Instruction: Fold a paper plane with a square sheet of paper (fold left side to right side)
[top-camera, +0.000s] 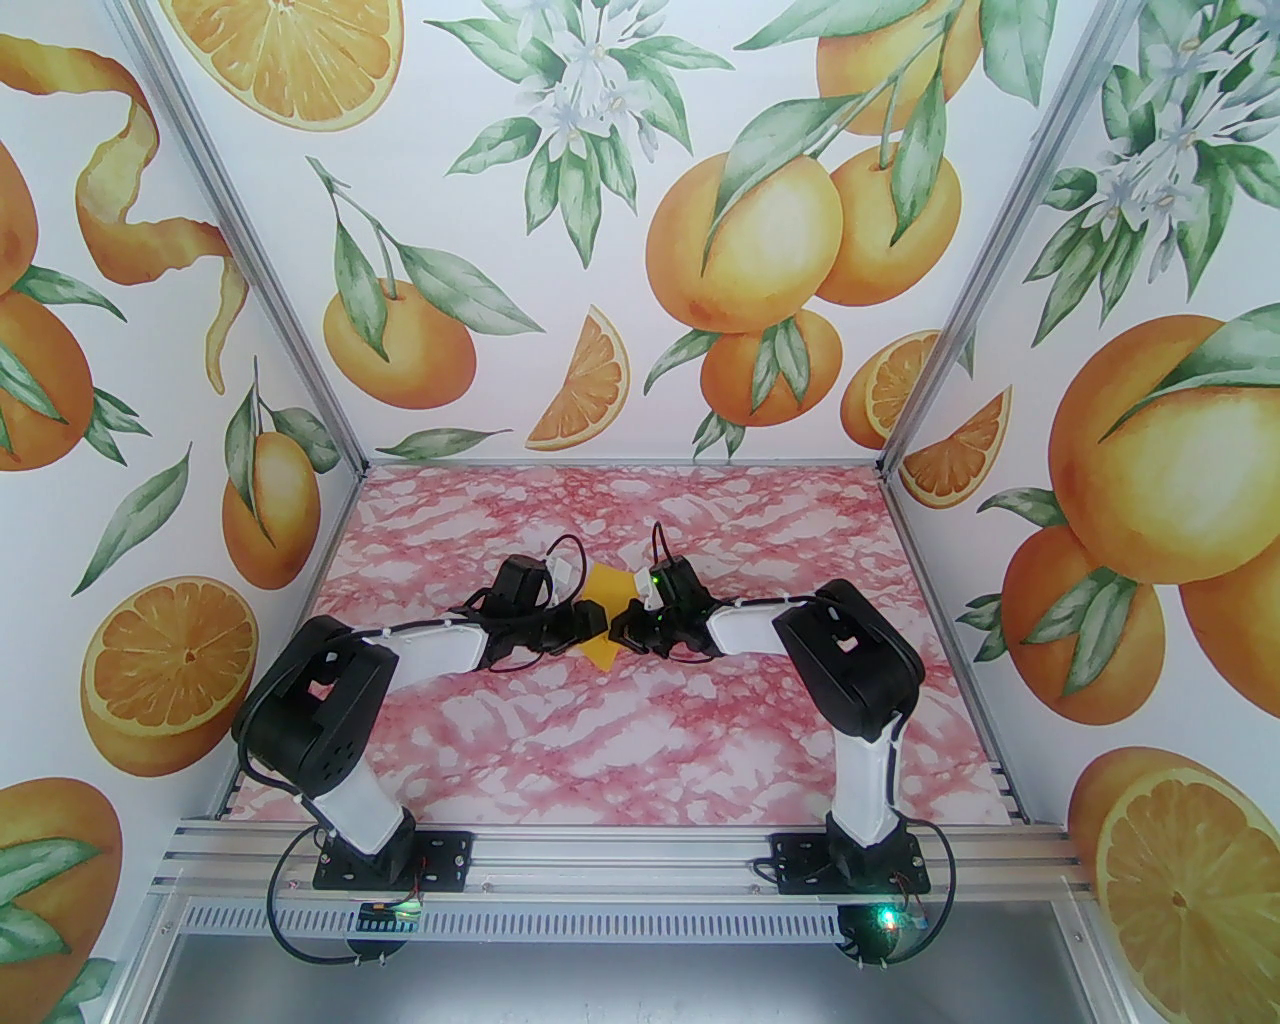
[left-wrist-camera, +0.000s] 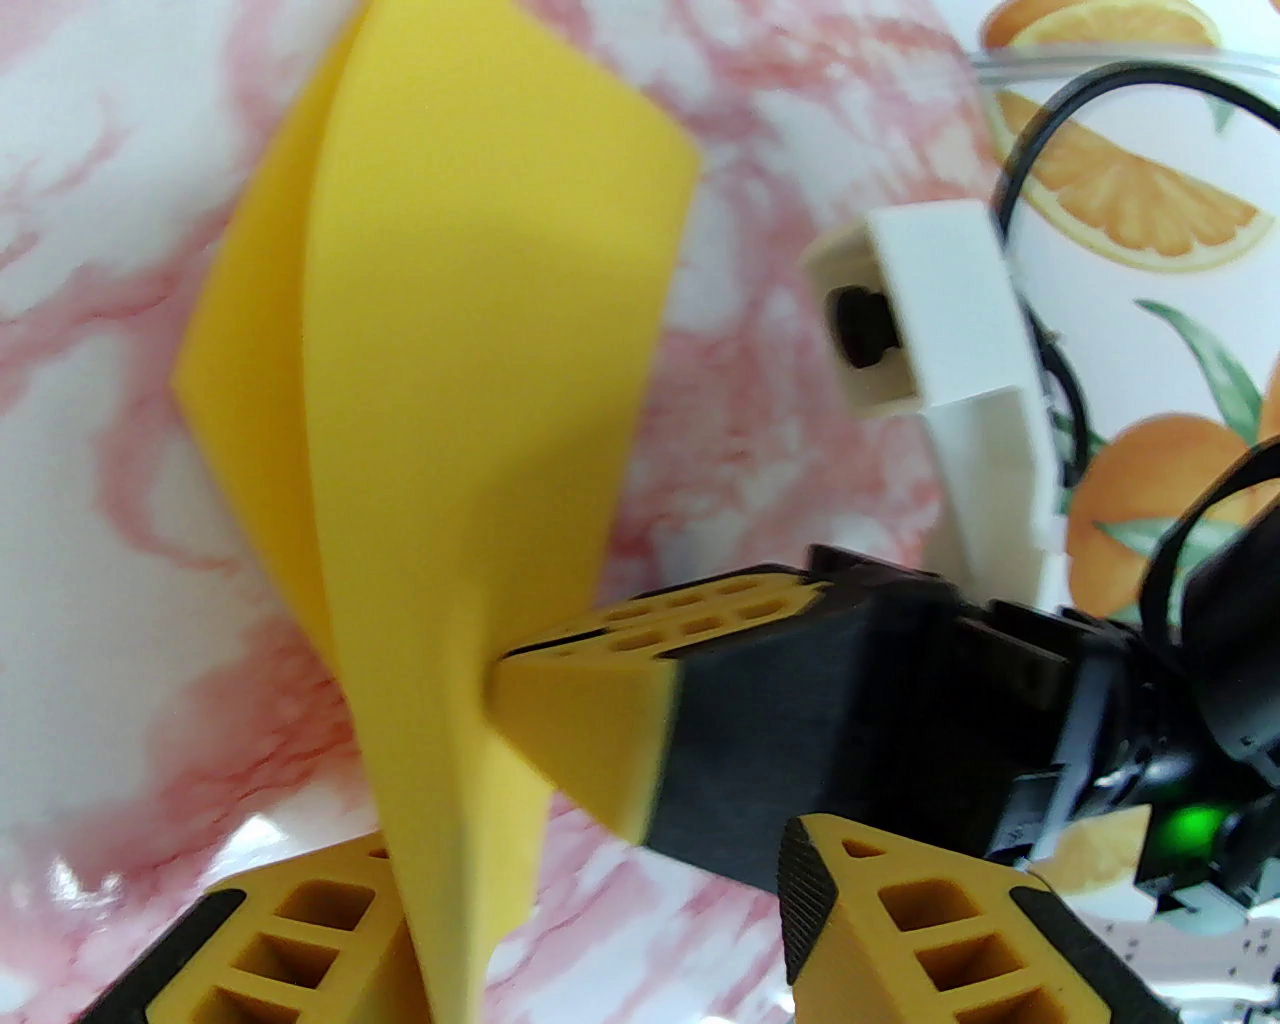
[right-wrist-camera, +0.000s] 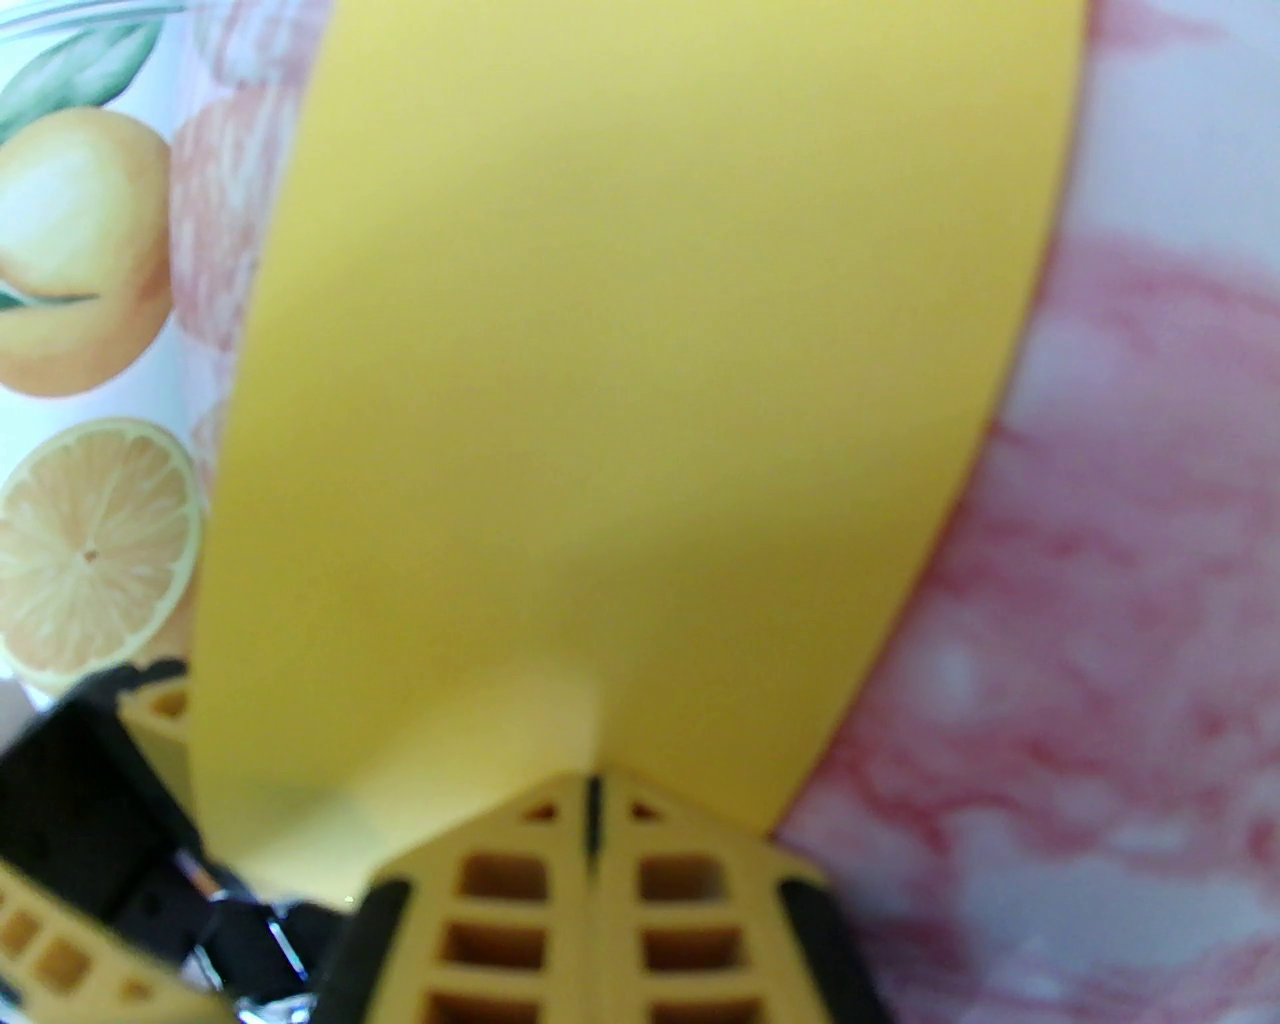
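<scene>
- Yellow square sheet of paper, curled and raised off a pink marble table.
- Right gripper is clamped on the sheet's edge.
- Left gripper straddles the sheet, fingers apart.

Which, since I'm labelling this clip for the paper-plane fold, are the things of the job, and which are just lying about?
Job:
- square sheet of paper, bent over on itself
- right gripper, fingers pinched shut on the paper
- left gripper, fingers apart at the paper's lower edge

Just there:
- pink marbled table
- orange-fruit wall prints
</scene>
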